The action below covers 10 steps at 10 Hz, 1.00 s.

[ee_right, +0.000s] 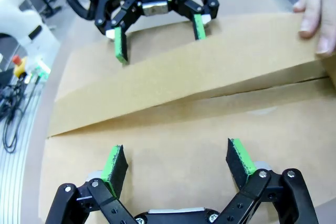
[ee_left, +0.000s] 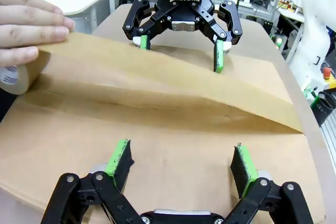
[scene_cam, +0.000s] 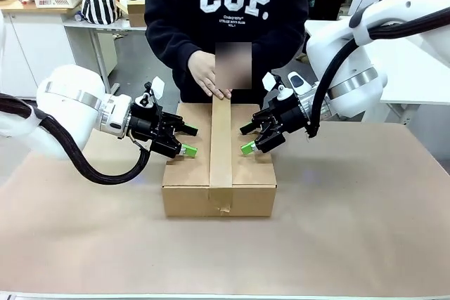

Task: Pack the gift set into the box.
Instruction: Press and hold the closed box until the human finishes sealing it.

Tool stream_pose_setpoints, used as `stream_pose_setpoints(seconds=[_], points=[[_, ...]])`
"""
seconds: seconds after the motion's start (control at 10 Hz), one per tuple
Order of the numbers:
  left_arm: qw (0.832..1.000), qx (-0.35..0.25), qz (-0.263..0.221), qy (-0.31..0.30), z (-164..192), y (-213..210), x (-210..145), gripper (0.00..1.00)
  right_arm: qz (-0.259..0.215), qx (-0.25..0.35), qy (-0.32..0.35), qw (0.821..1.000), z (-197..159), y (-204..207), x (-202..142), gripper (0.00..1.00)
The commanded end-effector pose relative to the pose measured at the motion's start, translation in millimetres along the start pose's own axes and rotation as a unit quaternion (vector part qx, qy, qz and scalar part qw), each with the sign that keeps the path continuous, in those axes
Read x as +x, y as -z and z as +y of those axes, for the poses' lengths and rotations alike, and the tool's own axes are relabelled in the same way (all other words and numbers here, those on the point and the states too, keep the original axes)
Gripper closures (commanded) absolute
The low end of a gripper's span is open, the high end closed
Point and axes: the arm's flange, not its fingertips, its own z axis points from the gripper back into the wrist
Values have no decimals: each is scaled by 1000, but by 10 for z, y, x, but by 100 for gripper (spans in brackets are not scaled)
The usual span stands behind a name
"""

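Front view: both end effectors point(scene_cam: 181, 140) point(scene_cam: 254, 138) spread over the closed box point(scene_cam: 219, 173), seemingly touching.

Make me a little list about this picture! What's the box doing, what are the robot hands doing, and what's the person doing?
box: the box is shut, flaps down, on the table
tape: a brown tape strip runs along the top seam, partly lifted
person: a hand presses the tape at the far edge, holding a tape roll
left gripper: open, fingers on the left flap
right gripper: open, fingers on the right flap
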Motion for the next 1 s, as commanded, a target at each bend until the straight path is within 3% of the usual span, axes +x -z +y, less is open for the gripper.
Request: stream_pose_setpoints(seconds=[0.0, 0.9], points=[[1000, -1, 4, -1, -10, 8, -31, 0, 4, -7, 3, 1000, 7, 22, -38, 0], [1000, -1, 4, -1, -10, 8, -31, 0, 4, -7, 3, 1000, 7, 22, -38, 0]])
